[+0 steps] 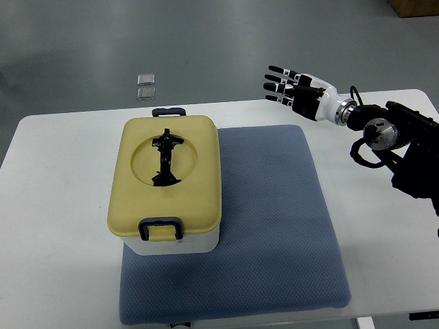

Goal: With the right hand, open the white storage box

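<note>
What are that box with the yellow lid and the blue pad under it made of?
The storage box looks like plastic: smooth white body, matte yellow lid with moulded rounded corners and dark clip latches. The blue pad seems to be soft foam or fabric, judging by its fine dotted texture and rounded edges.

A white rounded surface (62, 205) carries a blue-grey textured fabric mat (274, 226), which covers its middle and right part.
</note>
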